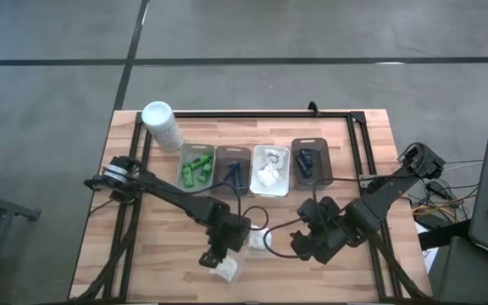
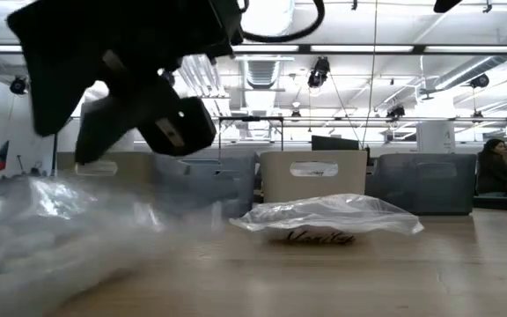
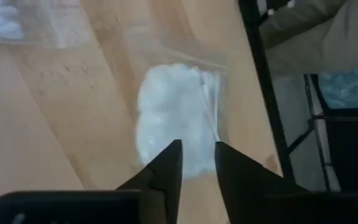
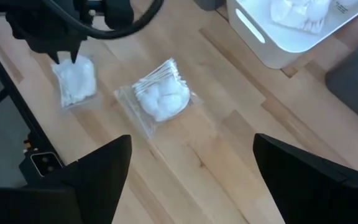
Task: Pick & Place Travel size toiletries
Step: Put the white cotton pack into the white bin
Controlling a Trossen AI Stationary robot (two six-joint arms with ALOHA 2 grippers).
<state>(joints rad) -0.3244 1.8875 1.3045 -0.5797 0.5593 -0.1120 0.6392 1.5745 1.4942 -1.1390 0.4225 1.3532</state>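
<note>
Left gripper point(image 1: 219, 261) lowered over a bagged white puff point(image 1: 227, 269) at the near edge of the tabletop point(image 1: 134, 246); right gripper point(image 4: 188, 163) held wide above a second bagged puff point(image 4: 160, 98).

In the left wrist view the left fingers point(image 3: 166, 171) are seen narrowed to a slim gap, tips at the puff bag's edge; whether the bag is actually pinched cannot be told. The second puff bag lies flat on the wood just beside the first, near the right gripper, untouched. Four trays are lined up further back: green bottles point(image 1: 196, 168), dark razors point(image 1: 232, 172), white puffs point(image 1: 269, 168), black sticks point(image 1: 307, 159). A tall white cylinder point(image 1: 161, 124) stands beside the green tray.
</note>
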